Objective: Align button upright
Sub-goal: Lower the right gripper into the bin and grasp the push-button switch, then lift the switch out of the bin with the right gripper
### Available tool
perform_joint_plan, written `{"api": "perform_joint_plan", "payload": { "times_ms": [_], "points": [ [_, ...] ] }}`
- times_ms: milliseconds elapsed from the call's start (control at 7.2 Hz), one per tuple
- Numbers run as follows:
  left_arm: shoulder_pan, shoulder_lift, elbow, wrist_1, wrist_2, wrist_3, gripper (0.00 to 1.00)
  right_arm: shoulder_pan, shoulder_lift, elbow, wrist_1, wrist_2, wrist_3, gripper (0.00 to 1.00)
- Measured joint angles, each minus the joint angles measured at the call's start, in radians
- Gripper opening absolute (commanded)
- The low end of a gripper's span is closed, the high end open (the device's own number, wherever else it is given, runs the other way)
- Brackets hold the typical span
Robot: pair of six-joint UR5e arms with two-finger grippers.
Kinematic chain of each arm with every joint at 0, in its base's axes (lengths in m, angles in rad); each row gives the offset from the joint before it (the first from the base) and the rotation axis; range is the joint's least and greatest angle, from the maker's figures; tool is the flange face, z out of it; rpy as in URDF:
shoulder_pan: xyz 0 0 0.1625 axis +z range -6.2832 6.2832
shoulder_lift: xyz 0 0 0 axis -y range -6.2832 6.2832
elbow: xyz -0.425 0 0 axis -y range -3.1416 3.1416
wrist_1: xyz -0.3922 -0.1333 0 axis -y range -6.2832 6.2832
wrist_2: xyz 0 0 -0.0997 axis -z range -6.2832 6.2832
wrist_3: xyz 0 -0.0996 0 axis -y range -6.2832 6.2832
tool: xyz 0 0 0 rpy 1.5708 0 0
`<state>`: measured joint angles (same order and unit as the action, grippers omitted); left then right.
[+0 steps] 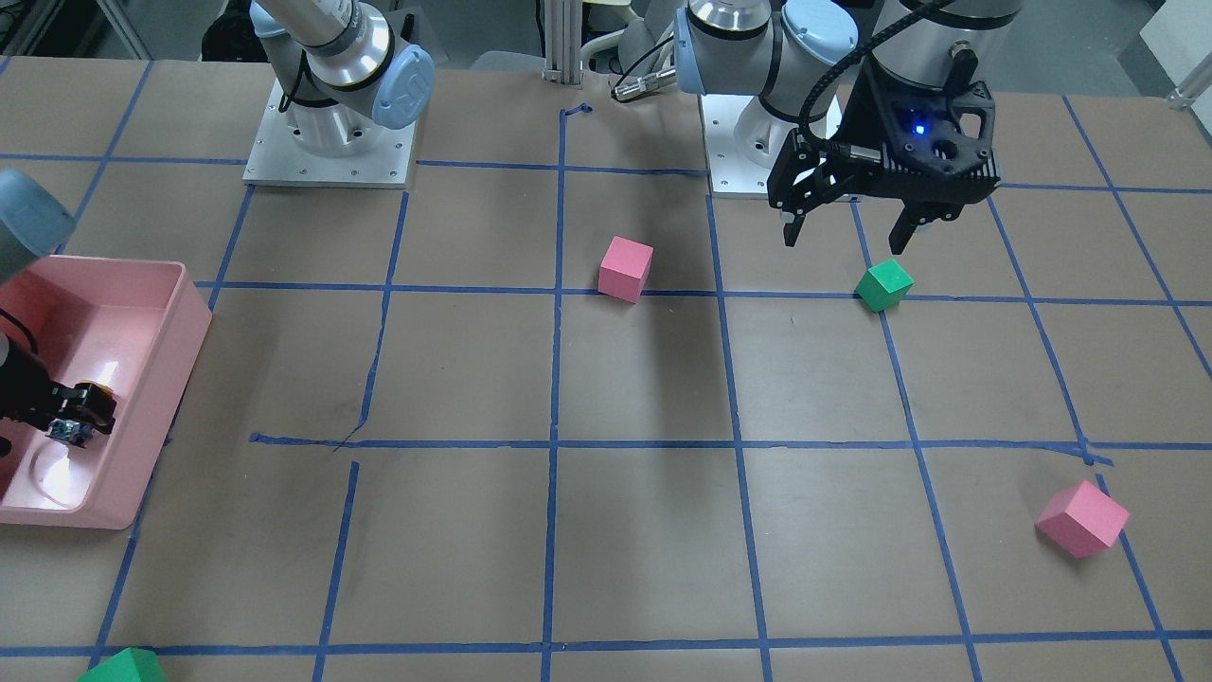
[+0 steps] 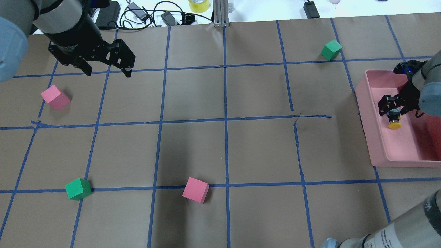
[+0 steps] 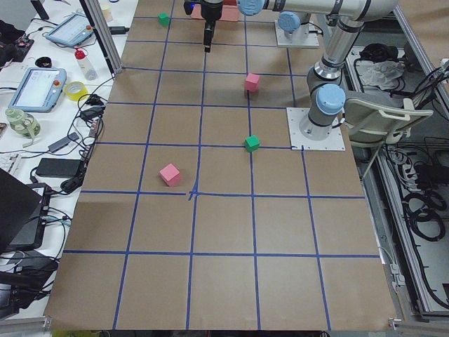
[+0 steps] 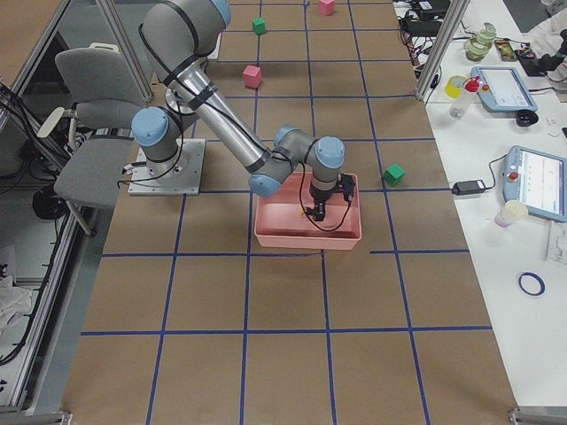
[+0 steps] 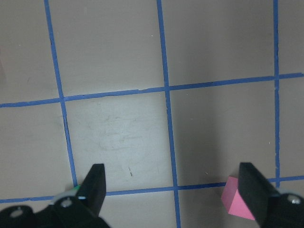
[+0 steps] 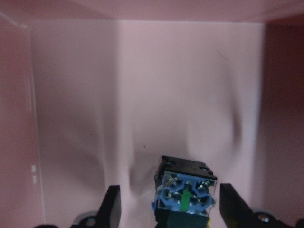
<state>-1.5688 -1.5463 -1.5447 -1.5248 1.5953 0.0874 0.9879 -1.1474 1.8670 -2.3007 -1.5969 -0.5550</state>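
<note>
Desk (image 2: 193, 144): brown paper, blue tape grid.
Pink bin (image 2: 373, 134): 1, well in from the desk's edge, on the robot's right.
Left end effector (image 1: 846, 244): fingers spread wide and holding nothing. It hangs above the desk near a green cube, well apart from the bin.
Right end effector (image 6: 168, 187): lowered inside the bin, fingers apart on either side of the button. There is a clear gap at one finger; the other is nearly touching.
Cubes: 2 pink (image 2: 55, 97) (image 2: 195, 190) and 2 green (image 2: 78, 189) (image 2: 331, 50), all on the open desk.
Button (image 2: 395, 124): 1, in the bin between the right fingers, tipped off upright. Its yellow cap points toward the robot and its base faces the wrist camera. Cannot tell whether it rests on the bin floor.
</note>
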Motion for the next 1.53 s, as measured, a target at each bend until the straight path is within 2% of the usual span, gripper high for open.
{"api": "perform_joint_plan", "payload": {
  "times_ms": [139, 417, 833, 972, 1250, 1528],
  "points": [
    [0.0, 0.0, 0.0, 0.0, 0.0, 0.0, 1.0, 0.0, -0.001, -0.004, 0.001, 0.0, -0.018, 0.21],
    [0.001, 0.0, 0.0, 0.0, 0.0, 0.0, 1.0, 0.0, -0.001, -0.018, 0.006, -0.007, -0.042, 0.04],
    [0.0, 0.0, 0.0, 0.0, 0.0, 0.0, 1.0, 0.0, -0.013, -0.044, 0.026, -0.012, -0.048, 0.0],
    [0.0, 0.0, 0.001, 0.0, 0.0, 0.0, 1.0, 0.0, -0.031, -0.067, 0.069, -0.012, -0.049, 0.0],
    [0.0, 0.0, 0.001, 0.0, 0.0, 0.0, 1.0, 0.012, -0.077, -0.174, 0.23, -0.009, -0.045, 0.0],
    [0.0, 0.0, 0.001, 0.0, 0.0, 0.0, 1.0, 0.075, -0.112, -0.28, 0.367, -0.003, -0.023, 0.0]
  ]
}}
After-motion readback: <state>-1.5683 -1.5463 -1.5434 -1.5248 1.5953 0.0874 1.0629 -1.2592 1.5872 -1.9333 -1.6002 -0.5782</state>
